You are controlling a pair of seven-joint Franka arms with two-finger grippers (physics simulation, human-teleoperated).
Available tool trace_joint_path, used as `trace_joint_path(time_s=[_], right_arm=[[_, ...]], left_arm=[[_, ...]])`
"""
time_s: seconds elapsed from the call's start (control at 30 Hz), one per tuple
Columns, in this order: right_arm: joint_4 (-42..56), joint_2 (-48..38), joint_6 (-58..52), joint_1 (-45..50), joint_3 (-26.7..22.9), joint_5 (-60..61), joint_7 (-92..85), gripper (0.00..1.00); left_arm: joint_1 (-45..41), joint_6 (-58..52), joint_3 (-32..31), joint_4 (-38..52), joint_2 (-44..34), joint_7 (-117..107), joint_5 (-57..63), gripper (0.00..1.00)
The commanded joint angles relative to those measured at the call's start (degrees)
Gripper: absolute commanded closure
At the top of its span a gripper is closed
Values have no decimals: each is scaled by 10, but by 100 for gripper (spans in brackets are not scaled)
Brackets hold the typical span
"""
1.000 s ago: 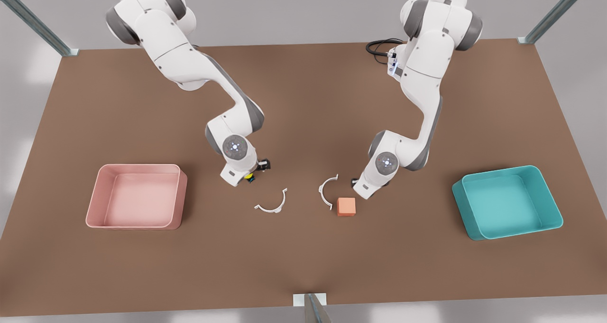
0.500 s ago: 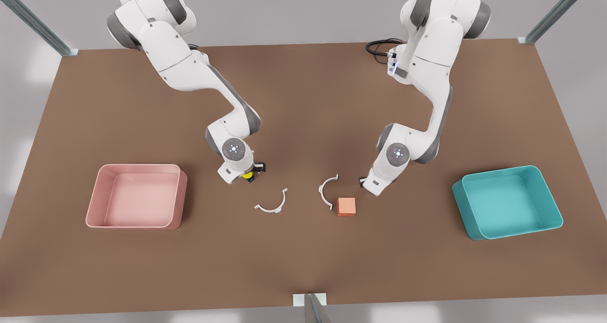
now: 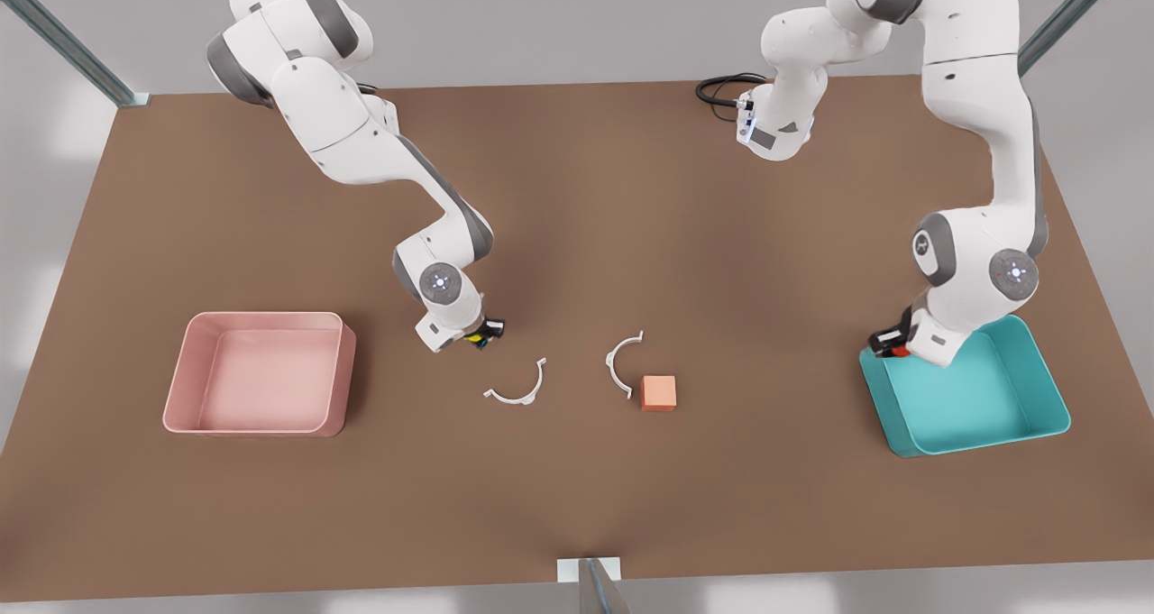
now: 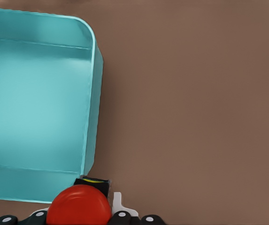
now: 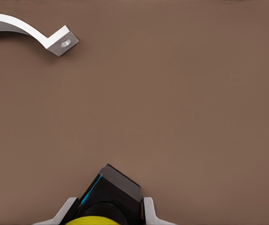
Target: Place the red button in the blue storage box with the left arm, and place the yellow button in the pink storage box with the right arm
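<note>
Left gripper (image 3: 888, 343) clamped on the red button (image 4: 79, 206) at the blue storage box (image 3: 1037, 420) corner, right gripper (image 3: 485, 333) clenched on the yellow button (image 5: 94, 221) over the table (image 3: 577, 190); probably light, stiff, small things, best pinched by the dark base.

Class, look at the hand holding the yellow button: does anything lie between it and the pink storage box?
Nothing visible does. Bare table separates the right hand, holding the yellow button, from the pink storage box.
</note>
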Motion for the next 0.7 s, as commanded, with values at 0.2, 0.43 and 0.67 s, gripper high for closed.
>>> trace_joint_path(time_s=[0.2, 0.43, 0.67], right_arm=[[49, -26, -58, -9, 0, -6, 11, 43], [171, -49, -157, -123, -1, -5, -213, 43], [249, -40, -312, -208, -54, -3, -399, 43]], left_arm=[[59, -16, 4, 134, 113, 588, 1, 48], [68, -15, 37, 138, 158, 588, -2, 0], [-44, -160, 33, 147, -13, 99, -2, 0]])
